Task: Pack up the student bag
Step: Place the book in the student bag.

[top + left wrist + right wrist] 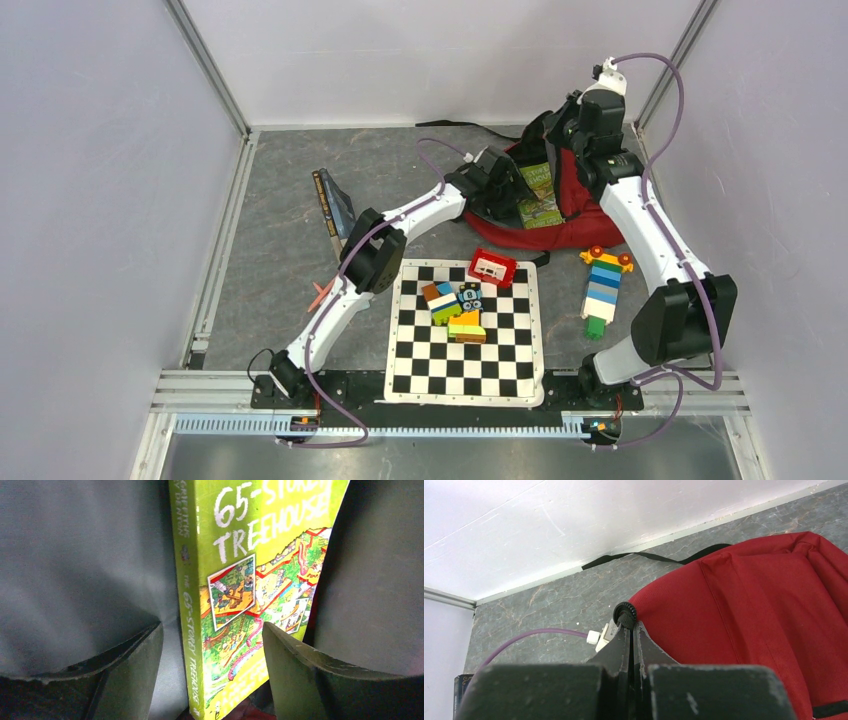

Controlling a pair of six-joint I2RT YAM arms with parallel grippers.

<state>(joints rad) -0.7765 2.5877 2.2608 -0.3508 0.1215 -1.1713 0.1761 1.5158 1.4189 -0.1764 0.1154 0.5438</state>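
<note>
The student bag (585, 215), dark red with black straps, lies at the back right of the table with its mouth held up. A green "65-Storey Treehouse" book (250, 580) lies inside it against the grey lining (75, 570). My left gripper (212, 625) reaches into the mouth and is open. Its fingers (135, 670) stand either side of the book, with a gap at the spine. In the top view the left gripper (505, 185) sits beside the book (540, 195). My right gripper (630, 622) is shut on the bag's black zipper edge (625, 613), with red fabric (749, 610) to its right.
A dark book (333, 205) stands on edge at the left. A chequered mat (465, 350) in front carries several toy blocks (455, 305) and a small red toy box (492, 267). A striped block tower (604, 285) lies to the mat's right. White walls enclose the table.
</note>
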